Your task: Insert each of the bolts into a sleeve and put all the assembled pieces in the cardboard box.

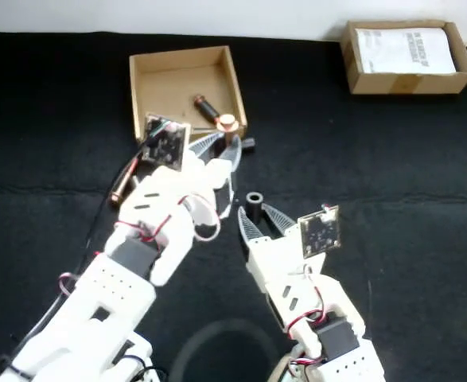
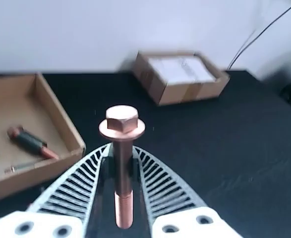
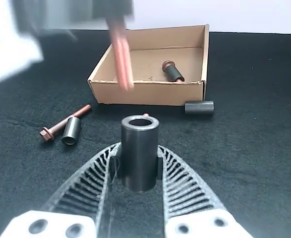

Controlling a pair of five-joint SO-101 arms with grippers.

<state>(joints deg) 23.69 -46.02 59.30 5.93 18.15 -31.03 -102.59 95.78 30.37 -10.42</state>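
Observation:
My left gripper (image 1: pixel 221 144) is shut on a copper bolt (image 2: pixel 121 168), head up, just beside the near right corner of the open cardboard box (image 1: pixel 183 56). One assembled bolt-and-sleeve piece (image 1: pixel 205 107) lies inside the box. My right gripper (image 1: pixel 254 212) is shut on a dark sleeve (image 3: pixel 140 151), held upright with its bore facing up, a little in front of the box (image 3: pixel 145 93). The left arm's bolt (image 3: pixel 121 54) hangs above and beyond it. A loose sleeve (image 3: pixel 200 107) lies by the box's corner. Another bolt (image 3: pixel 66 121) and sleeve (image 3: pixel 72 130) lie together on the cloth.
A second cardboard box (image 1: pixel 404 56) holding a printed sheet stands at the back right. The table is covered in black cloth, with open room to the right of the arms. A loose bolt (image 1: pixel 122 185) lies partly under the left arm.

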